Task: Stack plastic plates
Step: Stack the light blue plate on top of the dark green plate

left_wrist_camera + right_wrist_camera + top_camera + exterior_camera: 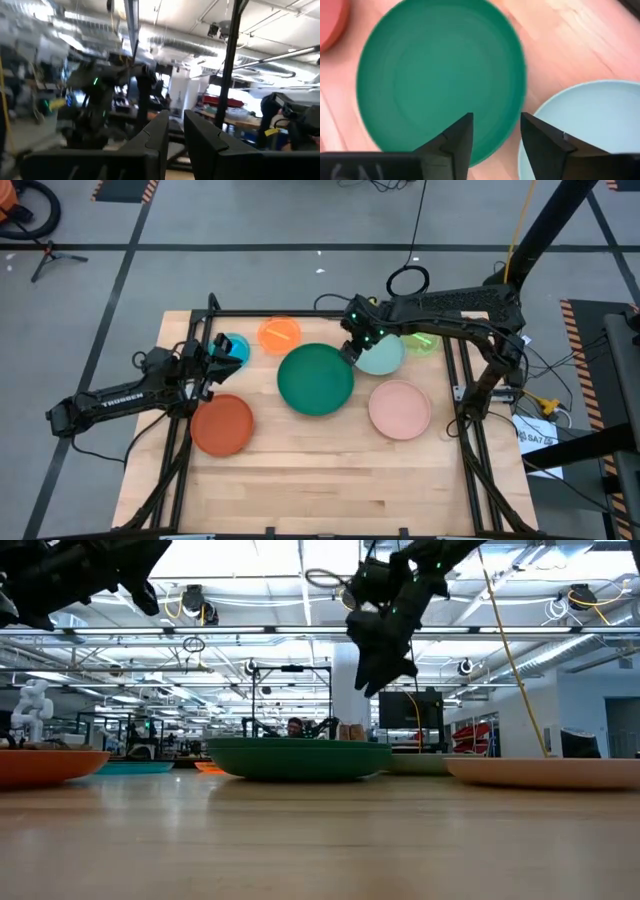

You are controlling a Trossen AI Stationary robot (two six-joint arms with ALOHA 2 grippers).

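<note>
A large dark green plate (315, 380) lies flat mid-table, also seen in the right wrist view (440, 75). Around it lie an orange-red plate (222, 425), a pink plate (400, 409), a pale mint plate (384, 356), a small lime green plate (422, 344), a small orange plate (279, 333) and a small blue plate (236, 347). My right gripper (496, 122) hovers open above the green plate's far right rim, next to the mint plate, well clear of both (385, 670). My left gripper (213, 364) waits raised near the blue plate, with a narrow gap between its fingers (176, 120) and nothing in it.
Black frame rails (180, 430) run along the table's left and right sides, with a bar across the far edge. Bare wood (320, 480) stretches across the near half of the table. Cables and a stand sit on the floor beyond the right edge.
</note>
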